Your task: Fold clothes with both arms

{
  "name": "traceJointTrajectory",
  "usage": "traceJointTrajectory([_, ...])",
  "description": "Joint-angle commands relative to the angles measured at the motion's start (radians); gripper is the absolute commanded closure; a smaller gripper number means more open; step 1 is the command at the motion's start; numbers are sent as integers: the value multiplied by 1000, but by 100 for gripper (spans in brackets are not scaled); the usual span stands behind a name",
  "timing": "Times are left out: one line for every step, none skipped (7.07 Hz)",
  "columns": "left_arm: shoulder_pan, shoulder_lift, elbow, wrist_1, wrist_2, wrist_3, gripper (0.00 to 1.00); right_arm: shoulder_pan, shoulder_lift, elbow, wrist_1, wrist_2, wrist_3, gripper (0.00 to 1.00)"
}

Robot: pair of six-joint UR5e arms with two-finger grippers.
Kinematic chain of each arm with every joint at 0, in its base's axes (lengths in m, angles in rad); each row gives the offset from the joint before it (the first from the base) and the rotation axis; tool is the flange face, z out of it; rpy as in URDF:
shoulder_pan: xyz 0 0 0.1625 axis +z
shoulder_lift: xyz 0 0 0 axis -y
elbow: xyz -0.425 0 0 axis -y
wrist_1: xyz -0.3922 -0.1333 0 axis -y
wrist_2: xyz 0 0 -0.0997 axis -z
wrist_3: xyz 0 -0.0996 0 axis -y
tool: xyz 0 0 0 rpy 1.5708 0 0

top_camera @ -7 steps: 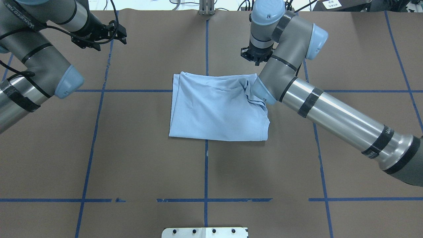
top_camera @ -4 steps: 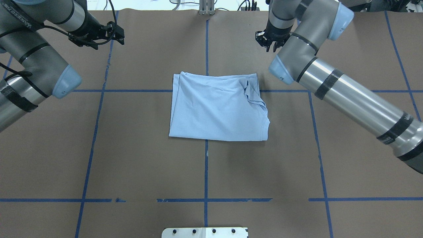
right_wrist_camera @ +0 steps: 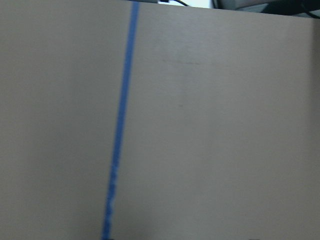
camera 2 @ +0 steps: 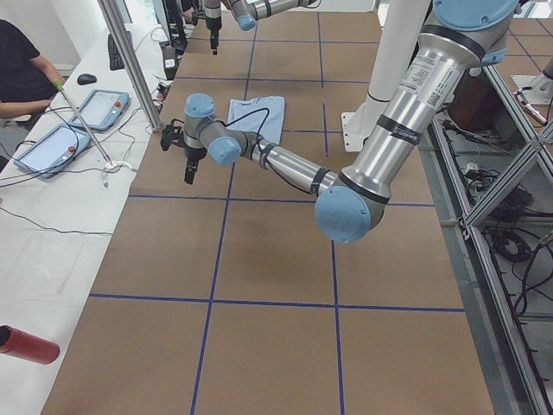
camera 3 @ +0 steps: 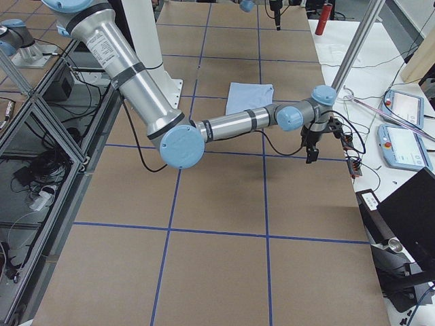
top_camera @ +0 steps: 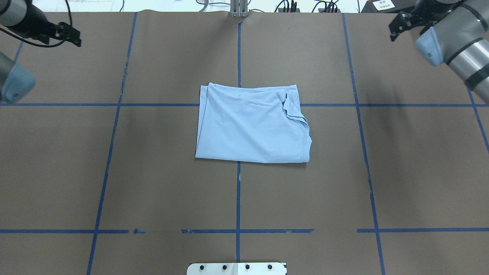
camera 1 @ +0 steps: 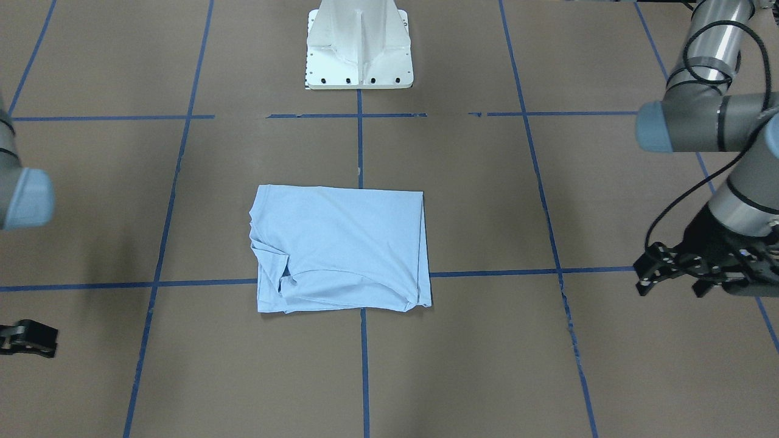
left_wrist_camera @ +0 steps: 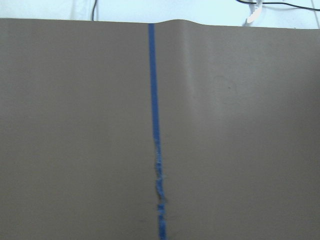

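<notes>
The light blue T-shirt (top_camera: 248,126) lies folded into a rough rectangle at the table's middle, with loose folds bunched at its far right corner. Its print and collar are hidden. It also shows in the front-facing view (camera 1: 341,249). My left gripper (top_camera: 75,38) hovers open and empty at the far left of the table, well away from the shirt, and also shows in the front-facing view (camera 1: 644,275). My right gripper (top_camera: 394,28) hovers open and empty at the far right corner; only part of it shows at the front-facing view's edge (camera 1: 33,338). Both wrist views show only bare table.
The brown table cover (top_camera: 153,183) carries a grid of blue tape lines (top_camera: 237,198). The white pedestal base (top_camera: 237,268) stands at the near edge. A side bench with tablets (camera 2: 65,130) and a seated person (camera 2: 22,69) lies beyond the far edge.
Both arms have swung outward, away from the shirt: the right gripper from the shirt's far right corner to the far right, the left gripper further left. The shirt has not moved.
</notes>
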State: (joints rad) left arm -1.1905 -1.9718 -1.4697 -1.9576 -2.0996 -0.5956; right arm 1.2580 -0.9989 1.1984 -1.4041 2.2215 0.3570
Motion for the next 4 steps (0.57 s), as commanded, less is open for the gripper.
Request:
traceJointTrajectory([-160, 146, 3, 2, -96, 309, 0, 131, -195, 50, -1, 84, -250, 0])
traceJointTrajectory([-214, 224, 3, -4, -144, 444, 0, 186, -272, 61, 0, 158, -321, 0])
traceJointTrajectory([-269, 287, 0, -1, -166, 562, 0, 254, -346, 76, -1, 226, -402, 0])
traceJointTrajectory([-303, 338, -9, -6, -171, 609, 0, 283, -424, 131, -1, 260, -456, 0])
